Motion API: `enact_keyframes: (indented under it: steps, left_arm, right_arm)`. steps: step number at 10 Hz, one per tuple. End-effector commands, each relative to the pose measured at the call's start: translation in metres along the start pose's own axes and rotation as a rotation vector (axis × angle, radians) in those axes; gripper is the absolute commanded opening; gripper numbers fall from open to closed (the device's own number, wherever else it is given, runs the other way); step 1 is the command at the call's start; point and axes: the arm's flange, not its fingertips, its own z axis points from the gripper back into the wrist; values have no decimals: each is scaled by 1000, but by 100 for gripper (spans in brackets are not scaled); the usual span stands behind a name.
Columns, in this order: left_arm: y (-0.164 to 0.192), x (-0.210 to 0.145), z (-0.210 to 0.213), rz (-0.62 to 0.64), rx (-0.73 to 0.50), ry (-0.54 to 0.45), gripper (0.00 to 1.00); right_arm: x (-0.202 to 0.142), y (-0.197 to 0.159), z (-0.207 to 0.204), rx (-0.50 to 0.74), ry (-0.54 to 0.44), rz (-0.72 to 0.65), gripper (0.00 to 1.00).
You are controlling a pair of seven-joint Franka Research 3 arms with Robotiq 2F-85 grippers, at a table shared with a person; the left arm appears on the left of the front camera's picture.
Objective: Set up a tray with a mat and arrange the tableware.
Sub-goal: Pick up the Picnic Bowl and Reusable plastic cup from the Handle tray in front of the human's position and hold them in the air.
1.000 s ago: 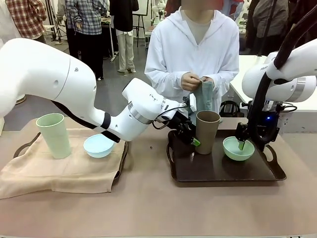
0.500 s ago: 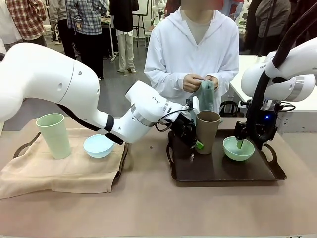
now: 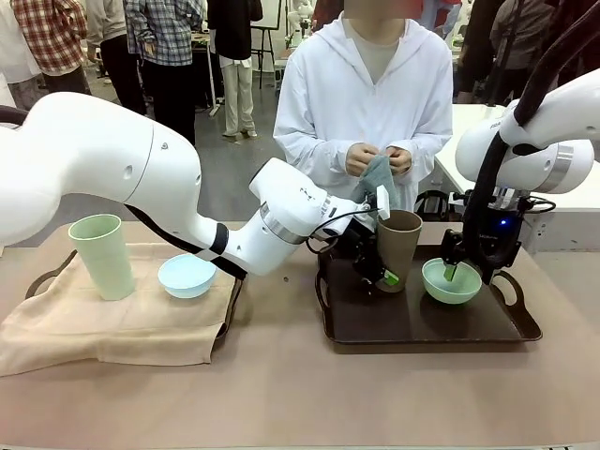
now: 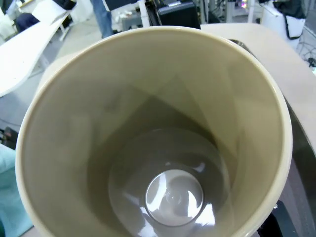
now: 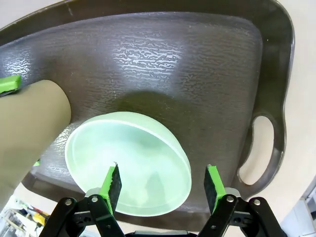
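Note:
The brown cup (image 3: 397, 246) stands upright on the dark tray (image 3: 422, 321), and my left gripper (image 3: 382, 275) is shut on its lower side. The left wrist view looks straight down into the brown cup (image 4: 158, 148). The mint green bowl (image 3: 451, 281) sits on the same tray. My right gripper (image 3: 457, 271) hangs open just over that bowl (image 5: 129, 163), its fingers (image 5: 111, 181) spread on either side of the near rim. The pale green cup (image 3: 101, 255) and light blue bowl (image 3: 187, 275) stand on the beige mat (image 3: 112, 328) on the left tray.
A person in a white hoodie stands at the far side and holds a grey-green cloth (image 3: 378, 178) in both hands, right behind the brown cup. The dark tray's handle (image 5: 260, 148) lies to the right. Bare table runs along the front.
My left gripper has shifted right with the brown cup, which still stands upright. The person still holds the cloth. The right gripper has hardly moved.

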Motion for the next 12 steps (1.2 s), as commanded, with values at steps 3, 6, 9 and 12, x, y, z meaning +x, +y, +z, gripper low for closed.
enact_keyframes:
  steps: [3, 6, 9, 12]
  left_arm:
    - [9, 4, -3, -22, 9, -49, 40]
    - [9, 5, -1, -10, 17, -36, 0]
    - [6, 4, 12, -3, 36, -14, 22]
    - [1, 7, 27, 9, 33, 5, 22]
  right_arm:
    - [6, -7, -1, 23, 2, 49, 27]
    - [6, -7, -2, 16, -2, 45, 0]
    - [4, -9, -1, 9, -12, 34, 0]
    - [2, -7, 6, -11, 5, 9, 0]
